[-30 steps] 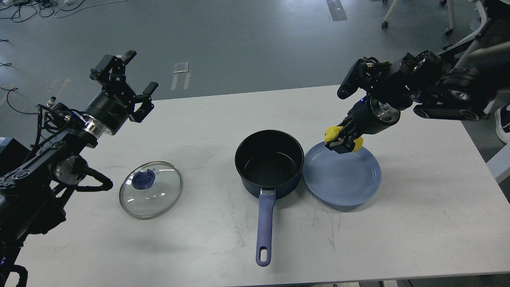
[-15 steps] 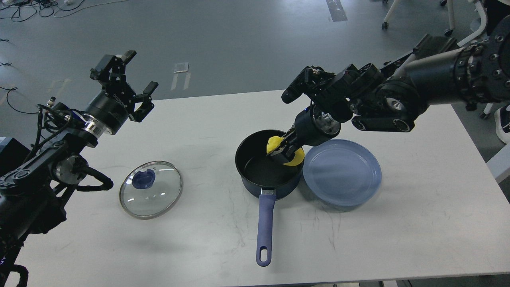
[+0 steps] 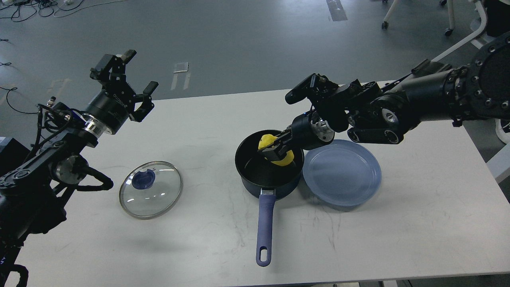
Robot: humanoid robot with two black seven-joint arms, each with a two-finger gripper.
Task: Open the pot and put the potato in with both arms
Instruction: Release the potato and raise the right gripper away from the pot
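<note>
A dark blue pot (image 3: 255, 175) with a long blue handle stands open at the middle of the white table. Its glass lid (image 3: 150, 195) with a blue knob lies flat on the table to the left. My right gripper (image 3: 274, 152) is shut on a yellow potato (image 3: 279, 158) and holds it inside the pot's mouth, near the right wall. My left gripper (image 3: 128, 81) is open and empty, raised above the table's far left edge.
An empty blue plate (image 3: 342, 173) sits right of the pot, touching it. The pot's handle (image 3: 264, 227) points toward the table's front edge. Chair legs stand on the floor at the far right.
My right gripper carried the potato left from above the plate into the pot's mouth, then a little further left. The left arm has not moved.
</note>
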